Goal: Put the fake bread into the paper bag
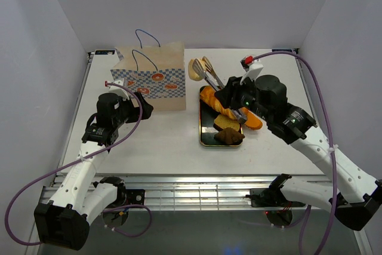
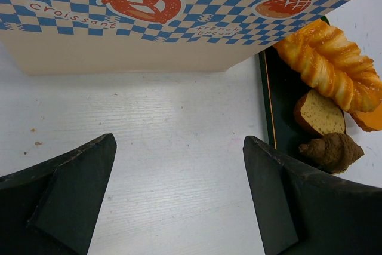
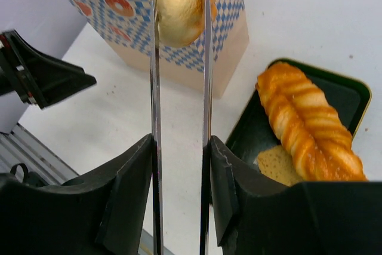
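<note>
The paper bag (image 1: 155, 82) stands upright at the back left, tan with a blue checkered band (image 2: 119, 40). My right gripper (image 3: 179, 144) holds the metal tongs (image 3: 156, 88), one finger pressing each blade. The tong tips pinch a pale round roll (image 3: 179, 4) in the air beside the bag's right edge (image 1: 195, 68). On the dark green tray (image 1: 203, 135) lie a long twisted orange bread (image 1: 230, 108), a bread slice (image 1: 225, 122) and a brown croissant (image 1: 229, 136). My left gripper (image 2: 179, 147) stands open over bare table in front of the bag, holding nothing.
The tray (image 2: 267, 106) sits just right of the bag, with the twisted bread (image 2: 331, 64) and croissant (image 2: 332, 150) on it. White walls close in the table on three sides. A metal rail runs along the near edge.
</note>
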Robot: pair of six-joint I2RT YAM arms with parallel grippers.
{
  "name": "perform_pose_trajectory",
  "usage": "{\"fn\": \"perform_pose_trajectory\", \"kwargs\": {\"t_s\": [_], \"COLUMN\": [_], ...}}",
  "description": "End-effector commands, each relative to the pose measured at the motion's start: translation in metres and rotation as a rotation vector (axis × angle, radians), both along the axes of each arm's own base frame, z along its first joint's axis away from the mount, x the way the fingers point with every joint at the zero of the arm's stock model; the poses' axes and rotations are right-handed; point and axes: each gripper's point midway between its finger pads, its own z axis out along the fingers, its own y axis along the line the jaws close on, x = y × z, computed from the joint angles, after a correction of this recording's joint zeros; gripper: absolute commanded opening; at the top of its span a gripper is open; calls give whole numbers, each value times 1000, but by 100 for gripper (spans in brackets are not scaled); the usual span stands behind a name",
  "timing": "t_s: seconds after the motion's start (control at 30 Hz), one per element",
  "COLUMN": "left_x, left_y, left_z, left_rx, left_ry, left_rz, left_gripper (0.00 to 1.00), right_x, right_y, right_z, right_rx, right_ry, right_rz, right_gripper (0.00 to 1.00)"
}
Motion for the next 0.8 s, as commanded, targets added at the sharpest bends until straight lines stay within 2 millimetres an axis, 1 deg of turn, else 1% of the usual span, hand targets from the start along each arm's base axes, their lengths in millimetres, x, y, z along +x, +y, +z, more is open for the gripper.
{"fn": "perform_pose_trajectory", "kwargs": {"t_s": [0.0, 0.03, 0.07, 0.1, 0.13, 0.17, 0.2, 0.23, 0.27, 0.3, 0.33, 0.37, 0.4, 0.5, 0.67, 0.77], "left_x": [4, 4, 4, 4, 4, 4, 3, 4, 4, 4, 4, 4, 4, 4, 4, 4], "left_y": [-3, -4, -4, -4, -4, -4, -5, -4, -4, -4, -5, -4, -4, -4, -4, -4], "left_z": [22, 21, 21, 20, 21, 21, 21, 21, 22, 21, 21, 21, 22, 22, 22, 22], "left_rx": [-14, -15, -16, -16, -17, -17, -17, -17, -17, -17, -17, -16, -17, -16, -16, -17], "left_ry": [-50, -49, -48, -46, -47, -49, -49, -49, -50, -47, -47, -47, -52, -49, -51, -52], "left_rz": [-8, -11, -12, -13, -15, -15, -16, -15, -15, -15, -16, -13, -13, -13, -12, -13], "left_gripper": [98, 98, 98, 98, 98, 98, 98, 98, 98, 98, 98, 98, 98, 98, 98, 98], "right_x": [20, 22, 24, 31, 34, 36, 44, 46, 48, 57, 61, 63, 70, 81, 95, 98], "right_y": [11, 14, 18, 25, 29, 34, 44, 48, 55, 64, 69, 73, 80, 92, 101, 102], "right_z": [74, 93, 98, 97, 112, 116, 110, 122, 123, 114, 113, 119, 111, 100, 78, 69], "right_rx": [99, 127, 133, 127, 148, 157, 146, 160, 161, 142, 140, 146, 133, 111, 67, 49], "right_ry": [-187, -223, -234, -232, -259, -265, -251, -271, -269, -250, -246, -254, -237, -221, -195, -185], "right_rz": [-10, -6, 5, 12, 16, 29, 39, 50, 66, 75, 82, 89, 94, 101, 97, 93], "right_gripper": [46, 46, 47, 48, 48, 50, 50, 50, 50, 50, 50, 50, 50, 52, 53, 56]}}
